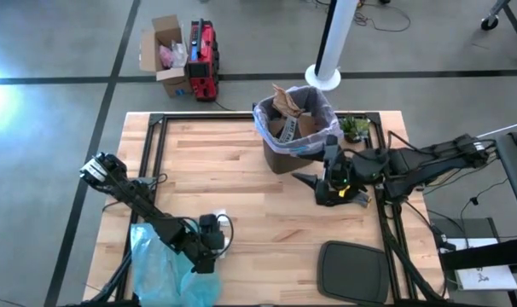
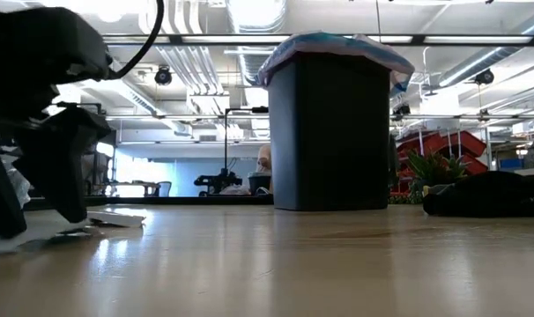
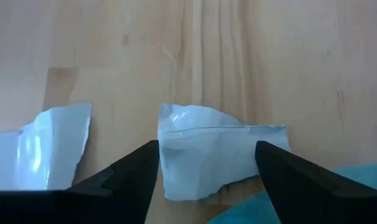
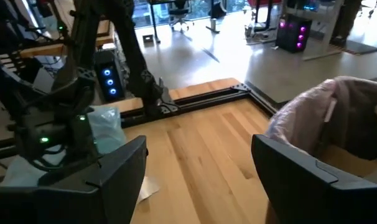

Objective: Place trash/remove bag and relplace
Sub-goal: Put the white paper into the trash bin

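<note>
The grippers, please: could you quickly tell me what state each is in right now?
Left gripper: open, straddling a white paper scrap on the table.
Right gripper: open, empty, beside the black bin.

Bench [image 1: 241, 170]: pale wood planks, smooth, with a soft sheen in the low view; black metal frame.
Bin [image 2: 330, 132]: black plastic, matt.
Bag [image 1: 263, 124]: thin translucent plastic, crinkled.
Trash in bin [image 1: 286, 102]: brown cardboard, matt.
Paper scraps [image 3: 207, 149]: white, creased, torn edges.
Blue bag [image 1: 169, 273]: thin glossy plastic, crumpled.
Left hand [image 3: 207, 180]: dark matt plastic fingers [image 3: 129, 174].
</note>
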Tool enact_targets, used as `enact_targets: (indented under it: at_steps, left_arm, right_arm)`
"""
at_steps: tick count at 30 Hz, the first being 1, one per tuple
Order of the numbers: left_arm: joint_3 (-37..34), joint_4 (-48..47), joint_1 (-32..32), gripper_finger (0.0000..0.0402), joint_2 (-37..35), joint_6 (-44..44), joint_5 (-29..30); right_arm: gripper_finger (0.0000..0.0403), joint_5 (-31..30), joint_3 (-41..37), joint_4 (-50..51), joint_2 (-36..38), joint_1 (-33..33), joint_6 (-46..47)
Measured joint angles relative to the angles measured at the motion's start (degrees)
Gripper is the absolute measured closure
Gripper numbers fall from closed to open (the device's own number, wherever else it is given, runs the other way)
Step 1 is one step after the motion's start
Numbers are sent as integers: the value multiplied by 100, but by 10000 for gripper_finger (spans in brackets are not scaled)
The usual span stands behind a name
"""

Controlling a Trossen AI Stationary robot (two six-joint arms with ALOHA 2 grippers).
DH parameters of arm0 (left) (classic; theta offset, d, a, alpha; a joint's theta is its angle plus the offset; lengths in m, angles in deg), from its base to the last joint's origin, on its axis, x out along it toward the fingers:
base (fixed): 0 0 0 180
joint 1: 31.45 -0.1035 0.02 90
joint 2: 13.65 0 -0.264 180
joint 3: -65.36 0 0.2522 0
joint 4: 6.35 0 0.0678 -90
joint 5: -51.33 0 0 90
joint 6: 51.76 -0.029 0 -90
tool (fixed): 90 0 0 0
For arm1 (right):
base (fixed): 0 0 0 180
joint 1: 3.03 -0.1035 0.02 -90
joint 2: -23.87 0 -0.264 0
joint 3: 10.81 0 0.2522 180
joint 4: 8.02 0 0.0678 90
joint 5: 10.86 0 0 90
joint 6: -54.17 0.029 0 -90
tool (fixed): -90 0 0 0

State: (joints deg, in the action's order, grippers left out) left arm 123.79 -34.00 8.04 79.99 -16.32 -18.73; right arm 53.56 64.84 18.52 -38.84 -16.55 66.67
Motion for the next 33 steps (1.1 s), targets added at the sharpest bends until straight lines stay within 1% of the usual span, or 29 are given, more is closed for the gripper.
enact_targets:
  at_steps: [3, 5, 8, 11, 14, 17, 18, 19, 21, 25, 29, 31, 33]
  left_arm:
    - [-98, 170, 0, 144, 2, -46, -43]
    - [-145, 300, 0, 147, 2, -47, -158]
    - [-266, 463, 0, 171, -2, -47, -252]
    - [-335, 498, -2, 222, -12, -41, -249]
    - [-303, 443, -2, 294, -13, -39, -249]
    - [-121, 190, -17, 373, 4, -42, -274]
    - [-25, 59, -27, 387, 7, -42, -304]
    - [93, -104, -32, 391, 11, -45, -303]
    - [379, -488, -44, 384, 11, -118, -266]
    - [1166, -1449, -67, 381, -47, -356, 86]
    - [2137, -1991, -214, 397, -235, -746, 786]
    - [2574, -2015, -377, 399, -314, -1016, 1253]
    - [3024, -2008, -671, 398, -392, -1343, 1668]
  right_arm:
    - [119, 0, 123, -20, -113, -63, -34]
    - [117, 2, 235, -15, -187, -89, -55]
    - [118, 9, 399, -20, -312, -98, -99]
    - [125, 9, 560, -43, -450, -111, -236]
    - [131, 9, 726, -28, -569, -122, -313]
    - [136, 12, 884, -23, -670, -127, -408]
    - [137, 16, 937, -28, -690, -127, -444]
    - [138, 21, 970, -13, -701, -145, -477]
    - [139, 8, 1095, -11, -740, -162, -615]
    - [137, 9, 1369, 58, -734, -206, -730]
    - [129, 3, 1655, 156, -632, -302, -806]
    - [126, 3, 1771, 261, -590, -358, -805]
    - [124, 5, 1869, 444, -567, -426, -805]
